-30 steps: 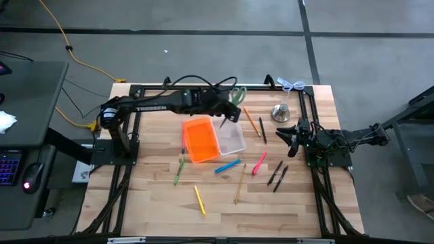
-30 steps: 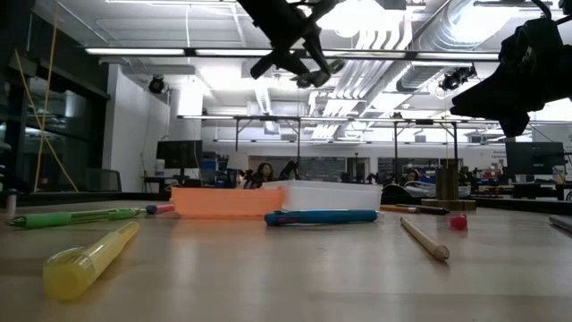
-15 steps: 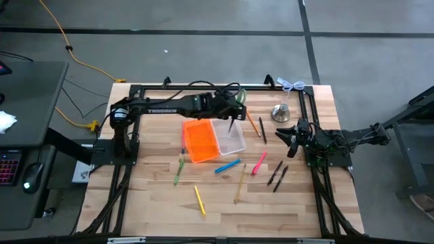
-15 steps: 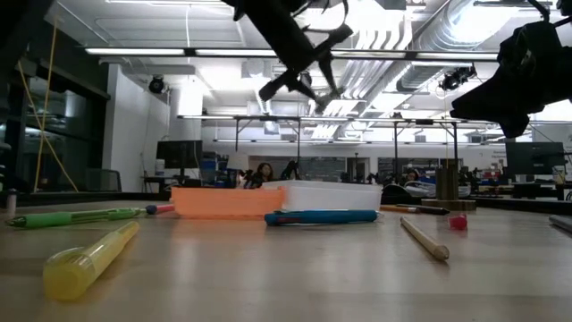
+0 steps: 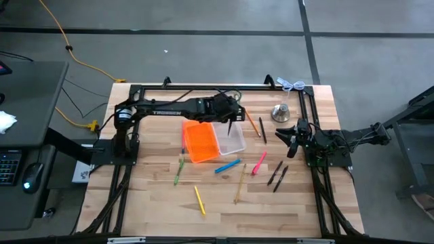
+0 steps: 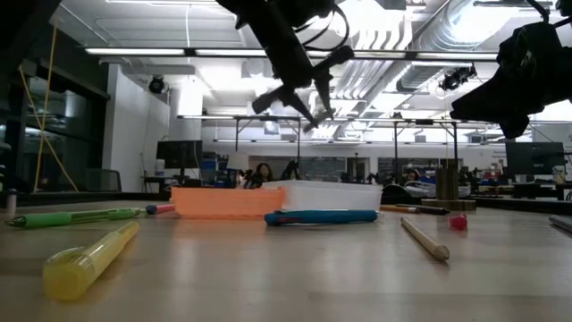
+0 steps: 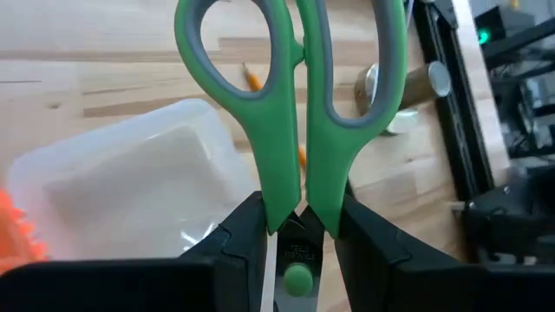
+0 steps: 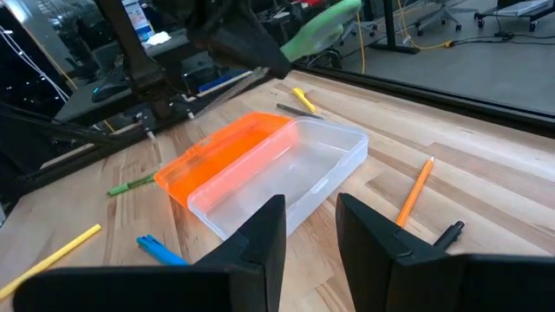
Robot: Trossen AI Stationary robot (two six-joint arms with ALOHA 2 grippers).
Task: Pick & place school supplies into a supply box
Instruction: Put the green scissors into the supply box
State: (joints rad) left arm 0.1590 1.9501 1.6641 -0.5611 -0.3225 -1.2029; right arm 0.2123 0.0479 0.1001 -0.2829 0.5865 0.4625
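Observation:
Green-handled scissors (image 7: 295, 104) hang in the air over the clear half (image 5: 231, 138) of the supply box, with my left gripper (image 5: 230, 114) shut on them. The box's orange half (image 5: 199, 141) lies beside the clear half on the table. Loose supplies lie flat on the wood: a blue pen (image 5: 227, 166), a pink marker (image 5: 259, 163), a green pen (image 5: 179, 171), a yellow one (image 5: 199, 200), a wooden pencil (image 5: 241, 183) and black pens (image 5: 277, 175). My right gripper (image 5: 292, 135) waits at the right side, open, with nothing between its fingers (image 8: 260, 238). My left gripper pinches the scissors between its two fingers at the base of the handles (image 7: 295, 212), beside the pivot screw. The finger loops stick out to the side, crosswise to the fingers. The fingers slant downward from the table's left side. The scissors are lifted clear, above the clear tray.
A silver bell-shaped object (image 5: 281, 112) stands at the back right. An orange pencil (image 5: 251, 120) and a black pen (image 5: 262, 129) lie between it and the box. A black frame (image 5: 203, 87) runs along the table's far edge and sides.
My left gripper has sunk toward the clear tray, rolling its wrist as it went. The scissors have turned with it and stay in the hold, lower over the box than before.

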